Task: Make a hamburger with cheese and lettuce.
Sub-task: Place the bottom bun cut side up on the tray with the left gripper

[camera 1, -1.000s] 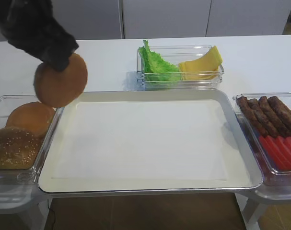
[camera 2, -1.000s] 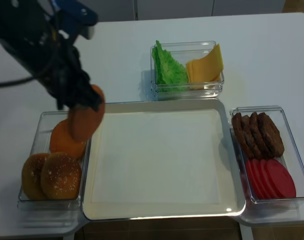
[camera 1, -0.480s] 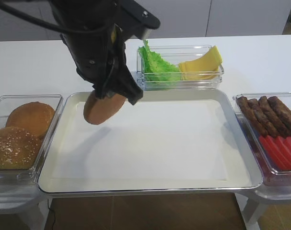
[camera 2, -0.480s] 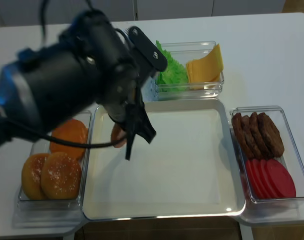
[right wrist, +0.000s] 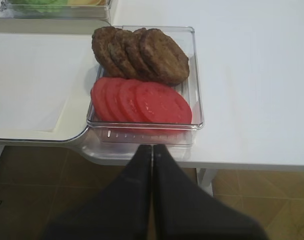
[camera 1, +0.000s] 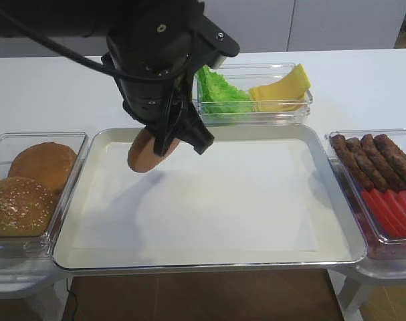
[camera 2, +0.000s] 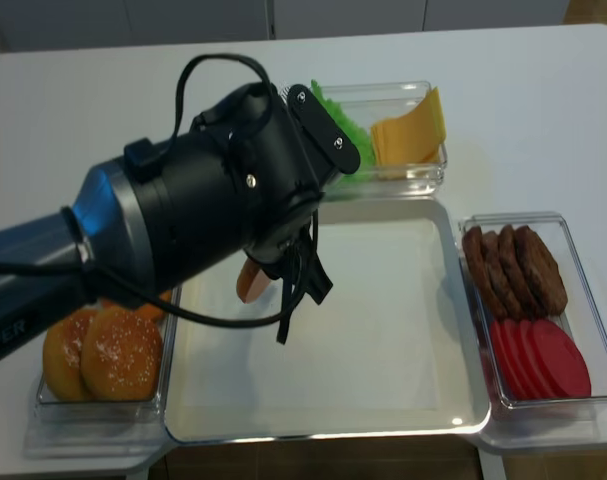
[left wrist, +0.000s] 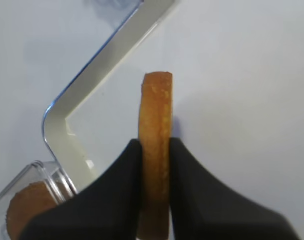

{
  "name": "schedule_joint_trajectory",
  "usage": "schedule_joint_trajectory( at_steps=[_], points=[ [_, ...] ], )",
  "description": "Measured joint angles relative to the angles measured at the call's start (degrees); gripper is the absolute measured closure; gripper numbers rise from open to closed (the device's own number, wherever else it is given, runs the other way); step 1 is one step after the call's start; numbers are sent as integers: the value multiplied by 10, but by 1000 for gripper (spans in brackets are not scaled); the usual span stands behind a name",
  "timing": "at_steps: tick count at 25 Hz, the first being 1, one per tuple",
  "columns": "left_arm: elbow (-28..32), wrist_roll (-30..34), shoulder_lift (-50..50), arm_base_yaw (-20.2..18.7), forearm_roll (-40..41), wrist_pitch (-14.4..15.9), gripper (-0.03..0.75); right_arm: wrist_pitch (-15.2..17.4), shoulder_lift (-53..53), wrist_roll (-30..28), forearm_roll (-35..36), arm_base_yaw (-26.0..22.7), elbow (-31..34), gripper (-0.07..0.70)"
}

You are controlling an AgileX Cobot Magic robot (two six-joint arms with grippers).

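Overhead, the left tool (camera 1: 164,142) is clamped on the hamburger (camera 1: 148,150), so far only a bun half, gripped by its flat faces and held on edge above the rear-left part of the tray (camera 1: 209,259); whether the bun touches the tray surface cannot be told. From the left wrist view the fingers (left wrist: 122,165) press both sides of its golden rim. Behind the tray, a clear bin (camera 1: 303,112) holds the lettuce (camera 1: 219,92) on its left and the cheese (camera 1: 281,90) on its right. Left of the tray sit more buns (camera 1: 29,184). The right tool (right wrist: 152,155) hangs closed and empty beyond the counter (right wrist: 252,75) edge, in front of a container of patties (right wrist: 141,52) and tomato slices (right wrist: 141,101).
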Motion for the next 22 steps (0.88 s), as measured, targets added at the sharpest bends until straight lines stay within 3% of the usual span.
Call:
schedule_joint_trajectory(
  at_steps=[12, 22],
  points=[
    [0, -53, 28, -58, 86, -2, 615, 0, 0, 0, 1, 0, 0, 636],
    [-1, -79, 38, -61, 102, -4, 615, 0, 0, 0, 1, 0, 0, 636]
  ],
)
